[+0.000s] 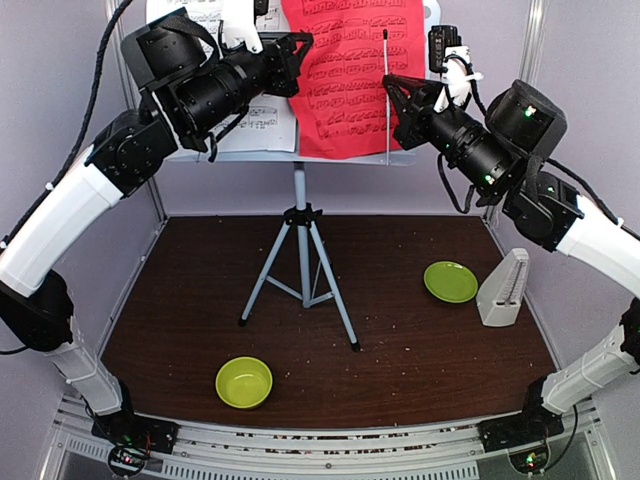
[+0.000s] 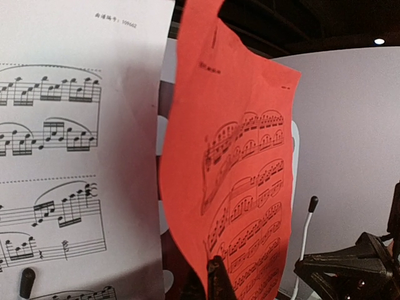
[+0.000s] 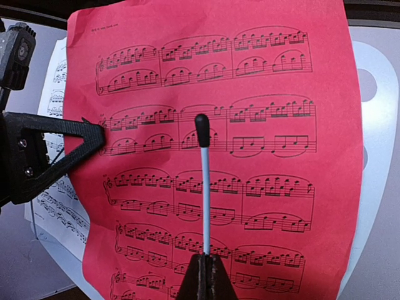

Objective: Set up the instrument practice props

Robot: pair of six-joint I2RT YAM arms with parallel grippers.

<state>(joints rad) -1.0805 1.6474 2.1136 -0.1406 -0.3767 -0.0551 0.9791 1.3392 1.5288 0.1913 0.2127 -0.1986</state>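
The dark brown table (image 1: 420,350) is matte and speckled with pale crumbs. On it at 12 o'clock I see the music stand (image 1: 300,240): a slim grey pole on three splayed tripod legs, topped by a pale metal desk with rounded cut-outs.

Both pages lean upright on that desk. The red sheet-music page (image 1: 350,80) is thin paper printed with black staves; it sits on the desk's right half and its left edge curls forward. The white sheet-music page (image 1: 265,120) is partly hidden behind my left arm at 11 o'clock.

The cream metronome (image 1: 503,290), a smooth blunt pyramid, stands at 3 o'clock by the table's right edge. Just inside it, not touching, lies a glossy lime-green flat plate (image 1: 450,281). A round lime-green bowl (image 1: 244,382) sits at 7 o'clock.

The stand's thin white retainer rod (image 3: 204,187), black-tipped, stands upright across the red page.

The left gripper (image 1: 303,42) has its black jaws pressed together, pinching the red page's left edge. The right gripper (image 1: 390,84) has its jaws closed tight at the rod. I cannot tell whether it nips the rod.
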